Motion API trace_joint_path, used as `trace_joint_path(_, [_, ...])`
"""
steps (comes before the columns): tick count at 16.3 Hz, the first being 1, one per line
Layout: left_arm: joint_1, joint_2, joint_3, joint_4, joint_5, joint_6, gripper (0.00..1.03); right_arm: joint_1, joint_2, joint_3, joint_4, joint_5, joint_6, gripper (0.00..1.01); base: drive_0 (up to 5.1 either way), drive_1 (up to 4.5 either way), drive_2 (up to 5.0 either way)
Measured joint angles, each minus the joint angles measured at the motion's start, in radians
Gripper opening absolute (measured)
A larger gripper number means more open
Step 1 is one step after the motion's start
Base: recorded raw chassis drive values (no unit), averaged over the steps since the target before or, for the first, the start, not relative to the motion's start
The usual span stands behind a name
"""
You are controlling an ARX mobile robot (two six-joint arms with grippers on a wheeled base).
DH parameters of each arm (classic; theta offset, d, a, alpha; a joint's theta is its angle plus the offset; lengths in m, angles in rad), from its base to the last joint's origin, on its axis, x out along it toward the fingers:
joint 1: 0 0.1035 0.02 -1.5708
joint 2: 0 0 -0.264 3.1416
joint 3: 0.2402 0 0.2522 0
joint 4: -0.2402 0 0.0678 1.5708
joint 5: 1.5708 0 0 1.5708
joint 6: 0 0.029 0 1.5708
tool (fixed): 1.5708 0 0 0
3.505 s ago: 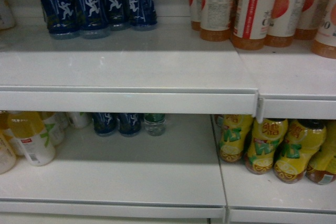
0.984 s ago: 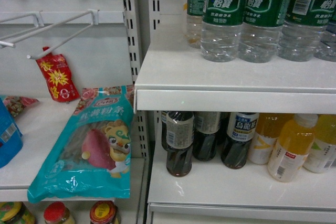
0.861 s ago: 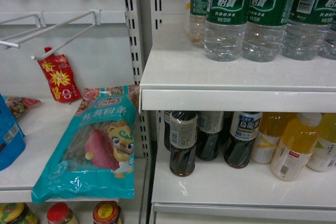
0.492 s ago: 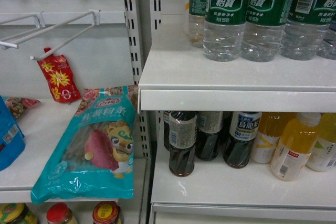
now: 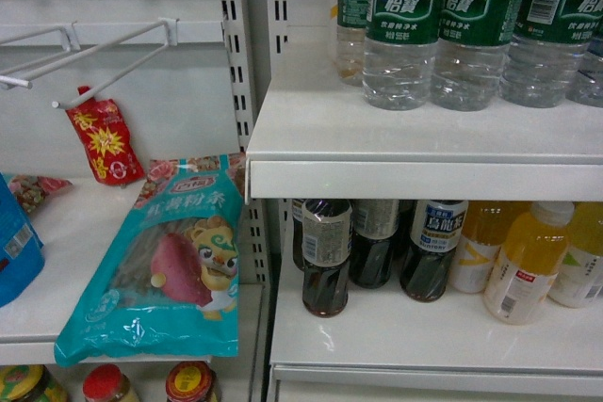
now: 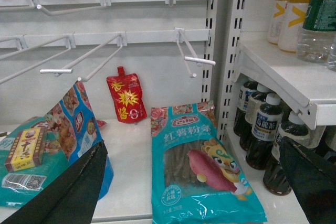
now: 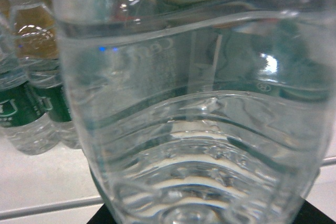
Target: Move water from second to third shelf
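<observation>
Closest of all, a clear ribbed water bottle [image 7: 199, 124] fills the right wrist view, pressed up against the camera; dark edges of the right gripper [image 7: 205, 217] show at the bottom corners either side of its base, so the jaws appear to be holding the bottle, though the pads themselves are hidden. Behind it stand more green-labelled bottles [image 7: 31, 114] on a white shelf. In the left wrist view the left gripper [image 6: 194, 182] has its jaws spread wide, with nothing between them, over a teal snack bag [image 6: 202, 169] lying on a lower shelf [image 6: 131, 156]. Farther back, a red pouch [image 6: 126, 98] leans against the back panel under bare wire hooks [image 6: 191, 59]. In the head view, green-labelled water bottles [image 5: 400, 30] line the upper shelf [image 5: 424, 152], with dark drink bottles [image 5: 325, 256] and yellow juice bottles [image 5: 528, 261] below.
</observation>
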Motion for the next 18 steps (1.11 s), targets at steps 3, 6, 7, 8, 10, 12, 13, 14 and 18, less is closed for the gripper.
trace_joint_path(3, [0.000,0.000,0.000,0.000,0.000,0.000,0.98,0.011,0.144,0.027,0.023,-0.073,0.033,0.39,0.0,0.00,0.0])
trace_joint_path(6, [0.000,0.000,0.000,0.000,0.000,0.000,0.98,0.016,0.249,0.061,0.055,-0.077,0.052,0.39,0.0,0.00,0.0])
trace_joint_path(7, [0.000,0.000,0.000,0.000,0.000,0.000,0.98,0.017,0.298,0.095,0.082,-0.083,0.067,0.39,0.0,0.00,0.0])
trace_joint_path(8, [0.000,0.000,0.000,0.000,0.000,0.000,0.98,0.021,0.327,0.113,0.100,-0.084,0.071,0.39,0.0,0.00,0.0])
trace_joint_path(10, [0.000,0.000,0.000,0.000,0.000,0.000,0.98,0.033,0.392,0.154,0.109,-0.093,0.087,0.39,0.0,0.00,0.0])
trace_joint_path(12, [0.000,0.000,0.000,0.000,0.000,0.000,0.98,0.061,0.476,0.200,0.133,-0.089,0.086,0.39,0.0,0.00,0.0])
trace_joint_path(13, [0.000,0.000,0.000,0.000,0.000,0.000,0.98,0.064,0.500,0.223,0.144,-0.085,0.082,0.39,0.0,0.00,0.0])
trace_joint_path(14, [0.000,0.000,0.000,0.000,0.000,0.000,0.98,0.069,0.531,0.246,0.162,-0.075,0.081,0.39,0.0,0.00,0.0])
trace_joint_path(18, [0.000,0.000,0.000,0.000,0.000,0.000,0.98,0.069,0.612,0.313,0.156,-0.058,0.066,0.39,0.0,0.00,0.0])
